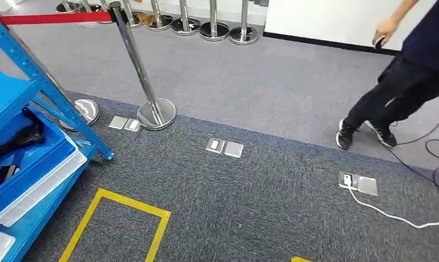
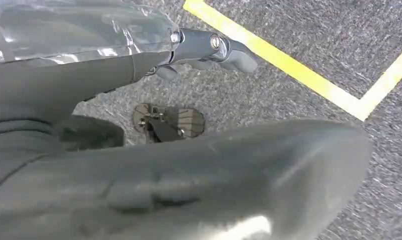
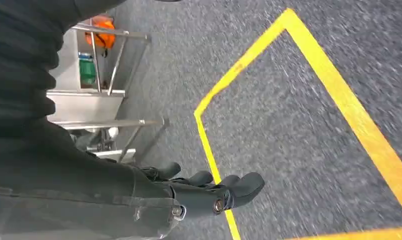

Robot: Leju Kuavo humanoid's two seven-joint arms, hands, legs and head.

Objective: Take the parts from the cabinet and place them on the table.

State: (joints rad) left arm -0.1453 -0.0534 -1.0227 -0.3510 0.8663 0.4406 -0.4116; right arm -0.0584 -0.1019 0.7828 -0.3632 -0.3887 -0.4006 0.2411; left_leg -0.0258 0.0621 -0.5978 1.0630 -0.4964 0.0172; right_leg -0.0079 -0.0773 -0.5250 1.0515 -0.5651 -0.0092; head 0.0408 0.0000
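Step in hand: getting to the cabinet (image 1: 48, 90). No part picked up yet.

Left hand (image 2: 199, 50): hanging low by the robot's side, fingers out and loose, holding nothing. Right hand (image 3: 208, 192): same, fingers out side by side, nothing in them. Below both hands grey carpet and yellow tape (image 3: 338, 95), plus a small dark object below the left one.

Parts (image 1: 20, 136): black, lying in a blue bin in the cabinet, well apart from both hands, off on the left hand's side and lower down than the hands hang. Looks like more dark bits lower in the same bin, too small to tell.

Next move, prob.: turn toward the cabinet, step close, reach the left hand down to the bin, close fingers on one black part. Then carry it to the table. Which way the table lies: can't tell.

Care needed w/ the person (image 1: 408, 82) walking on the right hand's side, and the silver post (image 1: 143, 82) w/ red belt just past the cabinet.

Writing, brands, labels: none to read. Orange and green things on a metal rack (image 3: 96, 95) behind the right hand, too blurry for words.
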